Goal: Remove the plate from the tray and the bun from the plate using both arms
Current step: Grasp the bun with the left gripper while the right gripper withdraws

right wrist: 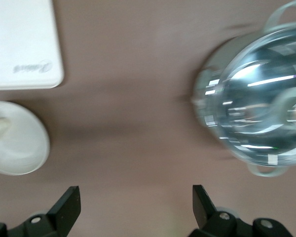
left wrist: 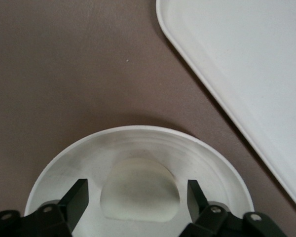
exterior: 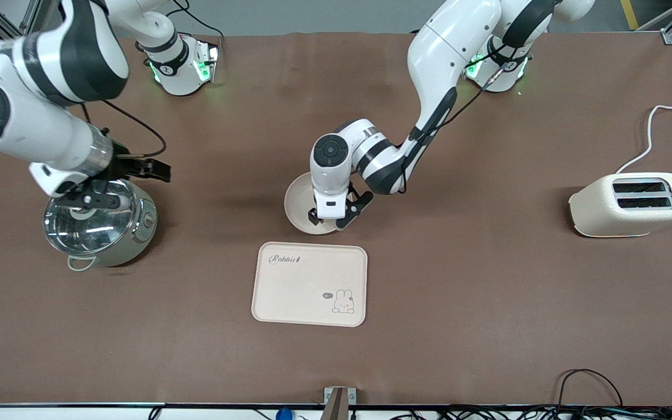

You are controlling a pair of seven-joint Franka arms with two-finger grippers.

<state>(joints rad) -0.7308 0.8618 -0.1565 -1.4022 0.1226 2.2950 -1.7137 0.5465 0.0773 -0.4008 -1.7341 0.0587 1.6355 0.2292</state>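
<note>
While low over the plate (exterior: 300, 204), left gripper (left wrist: 138, 197) spread wide either side of the bun (left wrist: 139, 192), touching neither edge. Plate just clear of the tray (exterior: 310, 283) rim, bare cloth between. Right gripper (right wrist: 136, 205) open above the pot (exterior: 100, 230), moving fast.

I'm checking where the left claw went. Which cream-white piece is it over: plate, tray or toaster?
The round plate; the open left claw hovers over it, unlike the tray and toaster.

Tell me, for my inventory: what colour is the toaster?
Cream-white toaster with two dark slots; it shows only in the front view.
</note>
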